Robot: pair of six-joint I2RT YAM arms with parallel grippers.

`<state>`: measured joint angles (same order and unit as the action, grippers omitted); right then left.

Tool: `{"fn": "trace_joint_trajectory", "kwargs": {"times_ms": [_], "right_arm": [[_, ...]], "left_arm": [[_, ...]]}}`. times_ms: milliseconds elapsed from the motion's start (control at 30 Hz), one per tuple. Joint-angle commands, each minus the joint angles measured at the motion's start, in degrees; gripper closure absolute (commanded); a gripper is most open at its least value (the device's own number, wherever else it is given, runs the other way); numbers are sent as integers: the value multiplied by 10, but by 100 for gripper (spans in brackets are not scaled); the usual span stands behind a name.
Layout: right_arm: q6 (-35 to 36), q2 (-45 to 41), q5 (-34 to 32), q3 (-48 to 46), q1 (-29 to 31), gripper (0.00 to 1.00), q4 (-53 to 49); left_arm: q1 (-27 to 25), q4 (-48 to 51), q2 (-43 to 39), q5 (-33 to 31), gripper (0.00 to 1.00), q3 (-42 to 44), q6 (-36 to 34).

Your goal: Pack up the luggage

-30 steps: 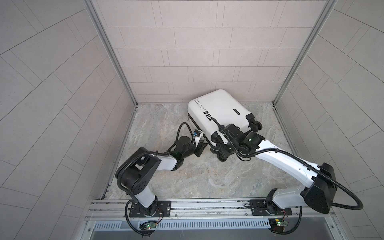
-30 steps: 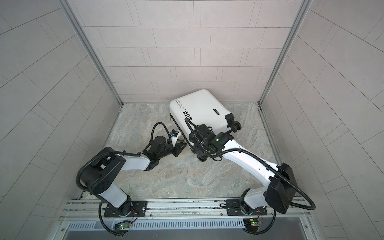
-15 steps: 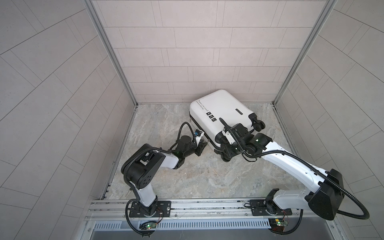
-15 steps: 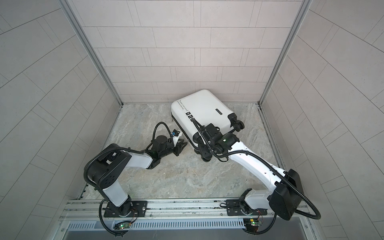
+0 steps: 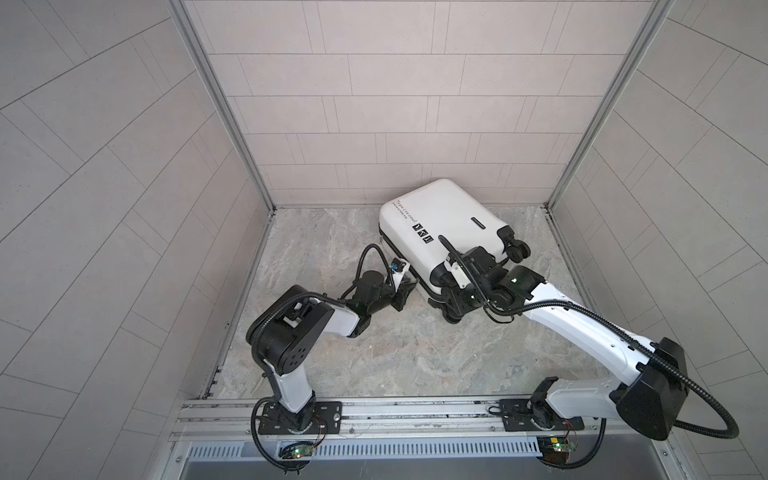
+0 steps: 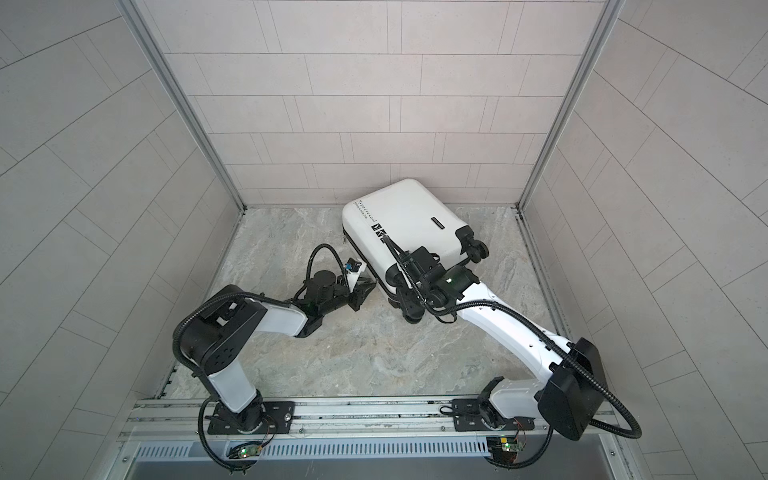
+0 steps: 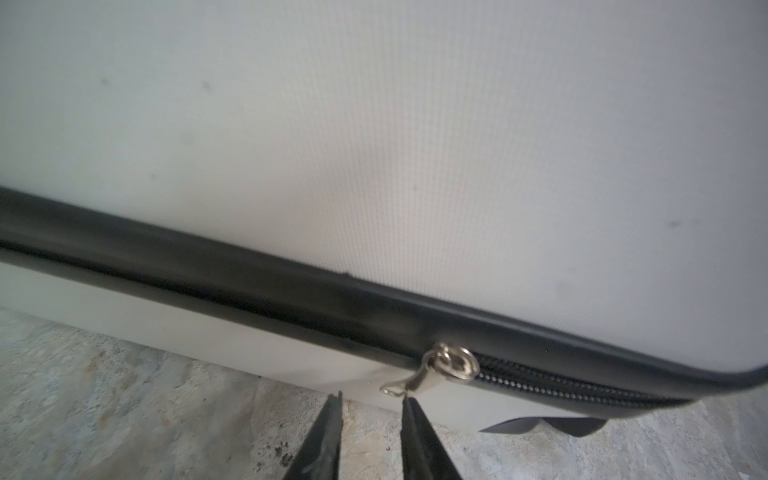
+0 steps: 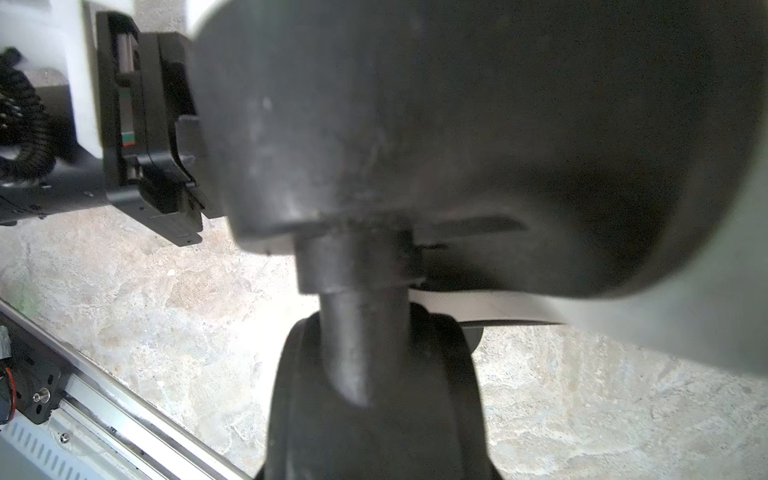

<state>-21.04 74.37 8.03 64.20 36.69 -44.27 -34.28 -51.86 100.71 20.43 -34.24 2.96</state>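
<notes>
The suitcase (image 5: 440,224) lies closed at the back of the floor (image 5: 374,353), so I have the left gripper (image 7: 371,397) narrow but empty beside the zipper pull (image 7: 415,380) — ready to pinch it — while the right gripper (image 5: 453,297) braces the near corner, its grip impossible to tell.

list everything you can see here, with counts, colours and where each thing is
luggage: 1, white with black zipper band, lying flat at the back of the table, right of centre
zipper pull: 1, silver, on the band near a luggage corner
casters: 2 seen, black, right corner and near corner
table: 1, grey marble pattern
walls: 3, pale tiles
left gripper: 1, black, jaws apart at the zipper pull
right gripper: 1, black, at the near caster, grip unclear
</notes>
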Motion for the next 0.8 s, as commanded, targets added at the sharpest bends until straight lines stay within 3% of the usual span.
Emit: {"fn": "trace_joint_trajectory", "kwargs": {"times_ms": [0, 767], "right_arm": [[-53, -26, -47, 25, -15, 93, 2], [-55, -19, -43, 25, -15, 93, 3]], "left_arm": [[-3, -17, 8, 9, 74, -17, -16], [-28, -1, -4, -6, 77, -10, -44]]}}
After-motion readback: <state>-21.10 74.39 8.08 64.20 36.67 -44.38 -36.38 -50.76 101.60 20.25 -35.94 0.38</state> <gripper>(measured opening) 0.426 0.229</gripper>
